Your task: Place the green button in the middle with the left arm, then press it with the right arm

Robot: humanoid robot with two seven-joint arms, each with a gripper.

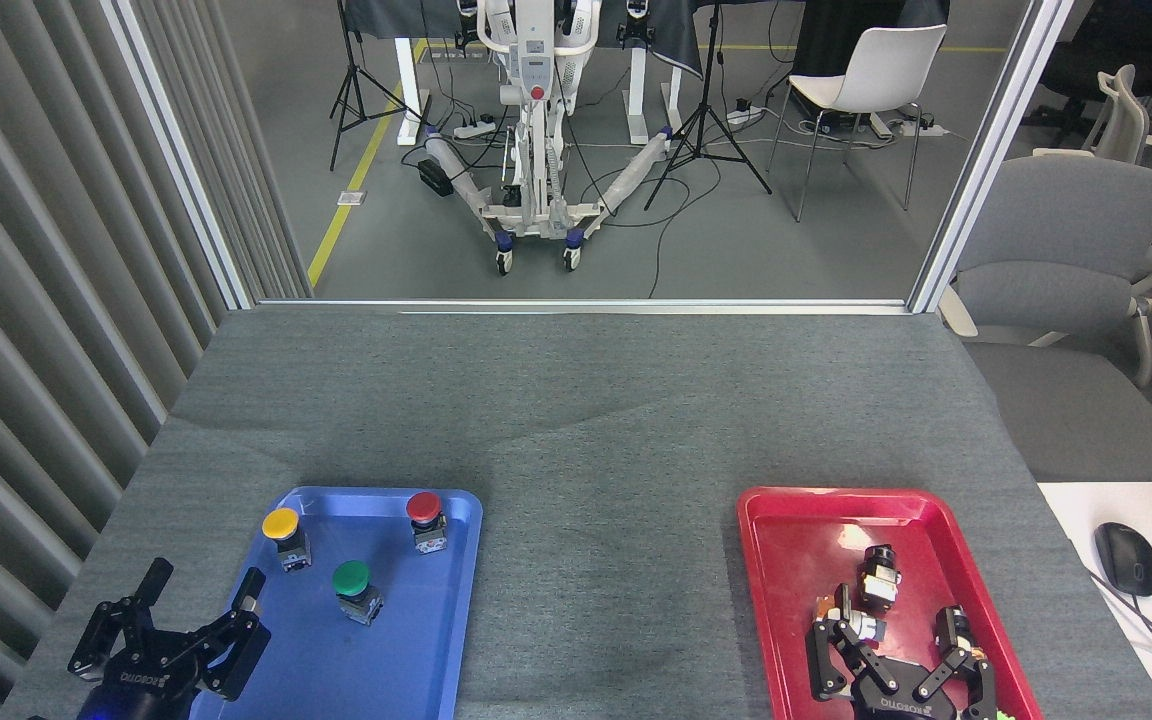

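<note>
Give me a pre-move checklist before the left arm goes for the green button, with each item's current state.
1. Green button upright and unobstructed in the blue tray: ok.
2. Left gripper open and empty: ok.
3. Spacing from the yellow button and red button: ok, none touch.
4. Middle of the grey cloth between the trays free of objects: ok.
5. Right gripper open, out of the left arm's path, over the red tray: ok.
6. Right gripper touching the small parts in the red tray: cannot tell.
</note>
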